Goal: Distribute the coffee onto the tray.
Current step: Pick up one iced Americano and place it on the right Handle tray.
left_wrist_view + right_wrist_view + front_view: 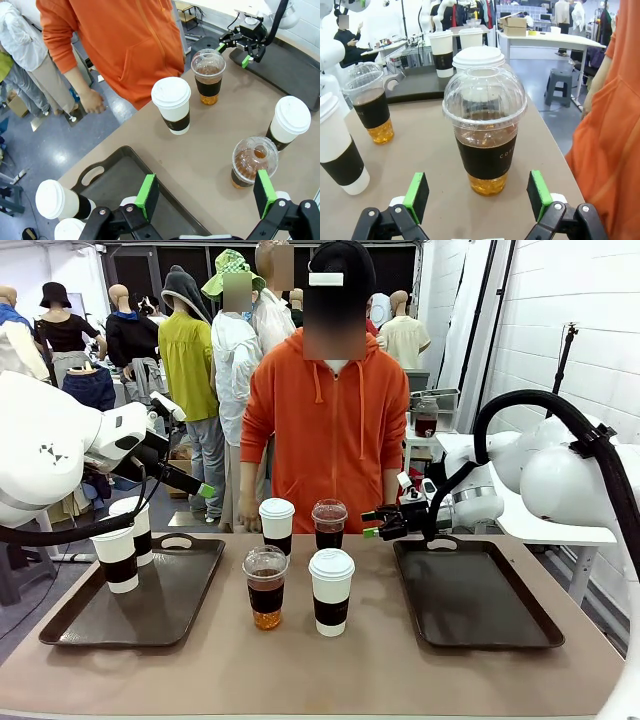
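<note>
Plainly the left pincer (206, 192) and right pincer (478, 192) gape, the latter's green pads (417, 195) facing a clear, dome-lidded plastic cup (485, 130).

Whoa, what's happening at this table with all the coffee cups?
Two robot arms are moving takeaway coffees onto trays; a person in an orange hoodie stands at the far side. Two white paper cups stand on the left tray; four more cups, two white and two clear, wait on the table. The right gripper is open, lined up on a clear cup without touching it. The left gripper hangs open over the left tray's edge.
</note>
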You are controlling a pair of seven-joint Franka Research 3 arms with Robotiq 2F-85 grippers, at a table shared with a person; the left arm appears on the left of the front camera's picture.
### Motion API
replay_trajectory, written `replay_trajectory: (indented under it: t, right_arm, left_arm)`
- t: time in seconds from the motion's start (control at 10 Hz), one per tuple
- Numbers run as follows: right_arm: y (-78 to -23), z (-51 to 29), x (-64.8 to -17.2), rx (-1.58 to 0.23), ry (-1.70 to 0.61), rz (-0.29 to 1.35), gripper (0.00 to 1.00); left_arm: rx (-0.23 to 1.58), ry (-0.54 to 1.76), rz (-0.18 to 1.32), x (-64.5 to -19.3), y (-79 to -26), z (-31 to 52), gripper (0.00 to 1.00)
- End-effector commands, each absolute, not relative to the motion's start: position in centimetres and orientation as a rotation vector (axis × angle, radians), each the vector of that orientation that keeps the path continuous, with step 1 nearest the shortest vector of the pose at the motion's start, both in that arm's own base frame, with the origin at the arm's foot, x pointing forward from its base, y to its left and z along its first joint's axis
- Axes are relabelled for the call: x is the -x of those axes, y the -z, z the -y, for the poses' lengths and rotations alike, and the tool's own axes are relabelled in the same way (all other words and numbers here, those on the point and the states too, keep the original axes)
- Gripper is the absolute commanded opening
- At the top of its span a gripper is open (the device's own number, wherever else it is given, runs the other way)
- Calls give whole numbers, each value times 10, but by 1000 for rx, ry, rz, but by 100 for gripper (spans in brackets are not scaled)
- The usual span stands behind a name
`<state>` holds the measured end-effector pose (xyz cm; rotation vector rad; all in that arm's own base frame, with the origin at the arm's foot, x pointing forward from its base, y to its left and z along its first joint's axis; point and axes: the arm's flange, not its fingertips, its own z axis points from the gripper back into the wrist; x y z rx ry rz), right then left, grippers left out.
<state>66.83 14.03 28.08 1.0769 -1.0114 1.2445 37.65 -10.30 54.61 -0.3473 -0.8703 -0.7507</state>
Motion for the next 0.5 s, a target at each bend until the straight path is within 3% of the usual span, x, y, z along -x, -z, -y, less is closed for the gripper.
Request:
replay_trajectory:
  t: [0.0,0.4]
  right_arm:
    - [-267,-154,-676,-1075,-1218,1061,100]
    - [-257,-173,-680,-1111,-1231,1078,100]
  left_arm:
    - [354,750,868,-377,-545,102,100]
    - [354,750,868,-377,-545,102,100]
